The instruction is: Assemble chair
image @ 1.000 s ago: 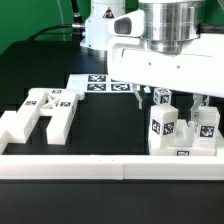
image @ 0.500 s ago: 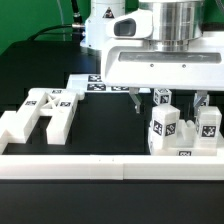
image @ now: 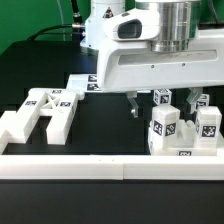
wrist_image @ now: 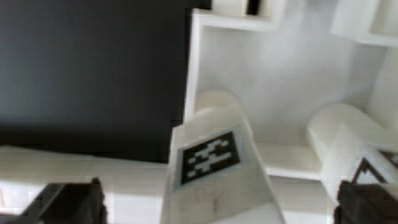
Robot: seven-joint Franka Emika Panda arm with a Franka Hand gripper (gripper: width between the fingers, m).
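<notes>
Hovering | hand (image: 166,108) just above chair pieces (image: 166,128) | fingers (image: 135,104) spread

Free gap btwn H-part (image: 45,110), tagged posts (image: 165,128)

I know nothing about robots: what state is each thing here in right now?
gripper: open, empty, over the upright chair pieces
H-shaped chair piece: lying flat, untouched
upright chair pieces: standing close together; joined or not, cannot tell
marker board: lying flat, partly hidden
</notes>
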